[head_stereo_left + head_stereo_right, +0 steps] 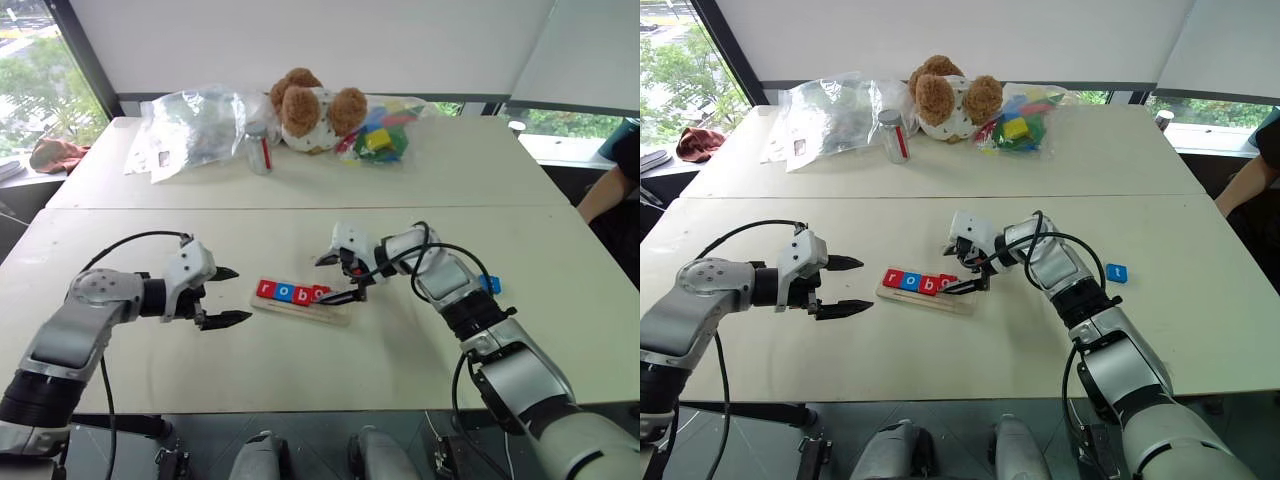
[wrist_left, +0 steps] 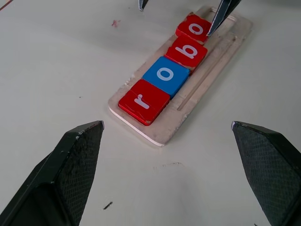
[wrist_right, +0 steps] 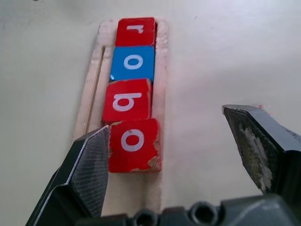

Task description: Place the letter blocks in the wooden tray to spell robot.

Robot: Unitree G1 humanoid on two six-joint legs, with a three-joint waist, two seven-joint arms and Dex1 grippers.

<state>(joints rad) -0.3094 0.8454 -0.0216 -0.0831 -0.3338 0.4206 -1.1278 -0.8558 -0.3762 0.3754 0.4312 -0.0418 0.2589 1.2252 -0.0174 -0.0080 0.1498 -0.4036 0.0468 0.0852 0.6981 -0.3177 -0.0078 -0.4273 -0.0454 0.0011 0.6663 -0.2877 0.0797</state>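
Spreading our right gripper (image 3: pixel 164 155) wide, we hold nothing; just ahead, four letter blocks (image 3: pixel 131 80) spell "robo" on the wooden tray (image 3: pixel 91 89). Our left gripper (image 1: pixel 226 296) gapes empty just left of the tray.

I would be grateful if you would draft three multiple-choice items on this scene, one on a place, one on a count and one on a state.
1. Where does the blue t block lie?
A. in the wooden tray
B. on the table, beside the right arm
C. between the left tool's fingers

2. How many letter blocks lie in the tray?
A. two
B. four
C. five

3. How does the right tool stand?
A. open over the last o block
B. shut on the t block
C. shut on the tray

Key: 1 B, it lies apart from the tray on the bare table; 2 B, the row reads r, o, b, o; 3 A, its fingers stand apart.
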